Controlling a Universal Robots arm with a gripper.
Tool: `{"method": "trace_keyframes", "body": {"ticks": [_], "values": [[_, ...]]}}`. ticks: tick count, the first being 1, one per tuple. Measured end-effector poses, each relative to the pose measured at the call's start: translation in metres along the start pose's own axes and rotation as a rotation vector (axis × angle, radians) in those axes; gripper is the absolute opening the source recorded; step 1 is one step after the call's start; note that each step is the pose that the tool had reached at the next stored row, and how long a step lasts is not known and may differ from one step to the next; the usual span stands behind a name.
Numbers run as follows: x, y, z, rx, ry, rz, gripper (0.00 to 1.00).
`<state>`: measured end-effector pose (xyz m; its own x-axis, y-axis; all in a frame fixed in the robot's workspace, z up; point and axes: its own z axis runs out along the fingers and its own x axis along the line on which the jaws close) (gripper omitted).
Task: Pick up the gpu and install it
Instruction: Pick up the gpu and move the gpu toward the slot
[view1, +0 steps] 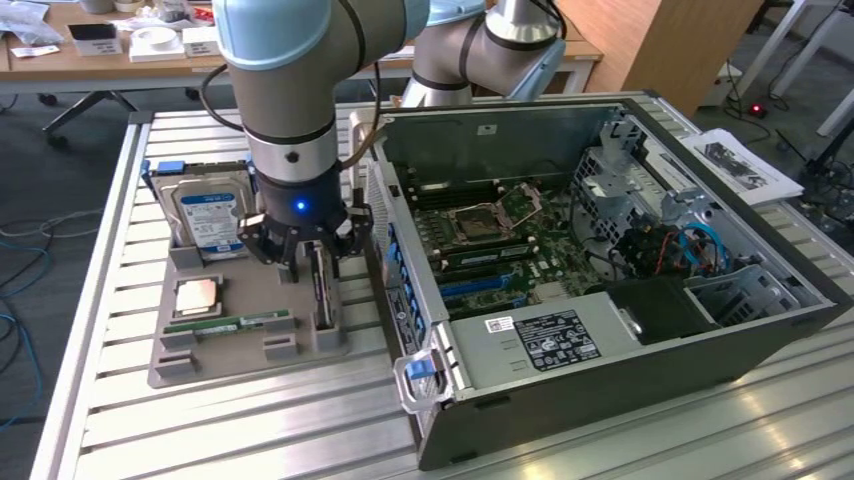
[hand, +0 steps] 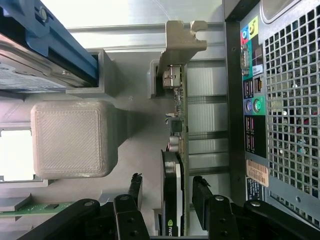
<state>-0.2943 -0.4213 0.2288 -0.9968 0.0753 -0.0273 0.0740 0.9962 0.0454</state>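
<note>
Exterior and wrist views of a workcell on a slatted metal table (view1: 200, 430). An open computer case (view1: 747, 310) lies on its side at the exterior view's right, with its motherboard (view1: 494, 235) exposed. A grey tray (view1: 214, 372) sits just beside the case, at the exterior view's left. At the far end of the tray a blue-labelled hard drive (view1: 211, 218) stands upright. Nearer lie a processor chip (view1: 198, 296) and a green RAM stick (view1: 247, 323). The gpu (view1: 322, 300) stands on its long edge in a slot along the tray's right side, the side closest to the case. The gripper (view1: 318, 265) hangs straight down over the far part of the card. In the wrist view the gpu (hand: 174, 165) appears edge-on, with its silvery metal bracket (hand: 182, 37) at one end. The black fingers (hand: 201, 192) straddle the card, one on each face. The jaws are released: a gap shows between the card and the finger on the tray side, while the finger on the case side stands just beside the card. Whether that finger touches the card cannot be told. The card is seated in its slot, not lifted. The perforated rear panel of the case (hand: 290, 125) and its coloured ports (hand: 252, 100) run alongside the card.
</note>
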Motion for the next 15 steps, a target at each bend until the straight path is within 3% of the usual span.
{"method": "trace_keyframes", "body": {"ticks": [15], "values": [[0.0001,-0.0002,0.0045,0.0001,0.0001,0.0,0.53]]}}
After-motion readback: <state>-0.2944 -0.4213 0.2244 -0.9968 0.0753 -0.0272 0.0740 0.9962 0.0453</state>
